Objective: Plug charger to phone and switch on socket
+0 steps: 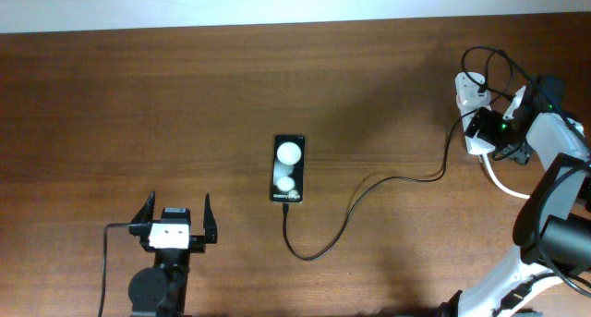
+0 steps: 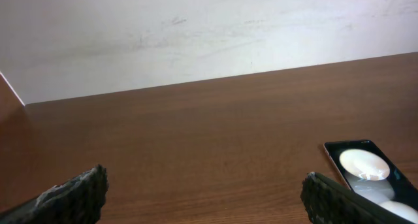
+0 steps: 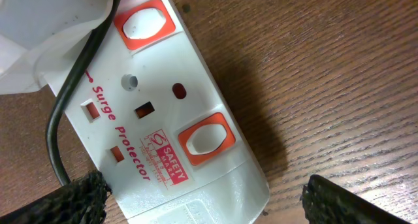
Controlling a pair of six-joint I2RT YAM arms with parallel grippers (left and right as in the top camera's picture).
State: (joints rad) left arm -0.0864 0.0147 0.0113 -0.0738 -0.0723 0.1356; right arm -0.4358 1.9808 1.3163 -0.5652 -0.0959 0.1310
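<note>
The black phone (image 1: 288,169) lies at the table's centre with two white round spots on its face. It also shows at the right edge of the left wrist view (image 2: 366,175). The thin black charger cable (image 1: 369,189) runs from the phone's near end, loops, and leads right to the white socket strip (image 1: 473,109). My left gripper (image 1: 175,218) is open and empty, near the front edge, left of the phone. My right gripper (image 3: 206,198) is open right over the socket (image 3: 157,119), whose two white rocker switches in red frames (image 3: 206,138) show close up.
A thick white cord (image 1: 499,180) leaves the socket toward the front right. A white adapter (image 3: 46,34) sits in the strip's upper end. A white wall (image 2: 196,34) borders the table's far edge.
</note>
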